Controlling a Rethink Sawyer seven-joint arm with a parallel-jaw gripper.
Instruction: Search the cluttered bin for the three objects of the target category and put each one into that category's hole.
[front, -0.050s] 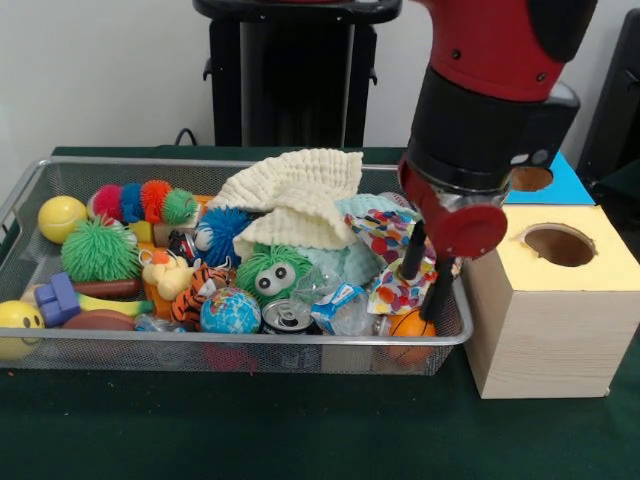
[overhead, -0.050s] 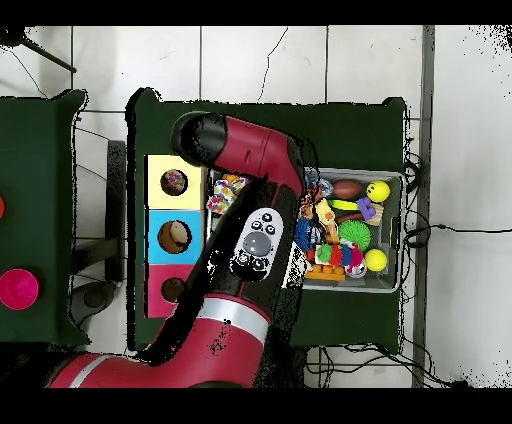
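A wire mesh bin (front, -0.050s: 250, 352) holds a heap of toys. My gripper (front, -0.050s: 423, 296) reaches down into its right end. The two black fingers (front, -0.050s: 413, 250) stand apart on either side of a confetti-patterned packet's (front, -0.050s: 392, 236) edge, and it looks open. An orange ball (front, -0.050s: 411, 326) lies just below the fingertips. Right of the bin stands a wooden box with a yellow top (front, -0.050s: 590, 262) and a round hole (front, -0.050s: 558, 244). Behind it is a blue-topped one (front, -0.050s: 560, 184). In the overhead view the arm (overhead, -0.050s: 255, 240) hides the gripper. The yellow (overhead, -0.050s: 174, 182), blue (overhead, -0.050s: 174, 236) and red (overhead, -0.050s: 172, 290) boxes stand in a row.
The bin also holds a cream cloth (front, -0.050s: 300, 190), a green fuzzy toy with eyes (front, -0.050s: 273, 272), a globe ball (front, -0.050s: 230, 312), a drinks can (front, -0.050s: 288, 318), a striped tiger (front, -0.050s: 195, 292), a rainbow caterpillar (front, -0.050s: 140, 200), a yellow ball (front, -0.050s: 60, 215) and a green spiky ball (front, -0.050s: 98, 248).
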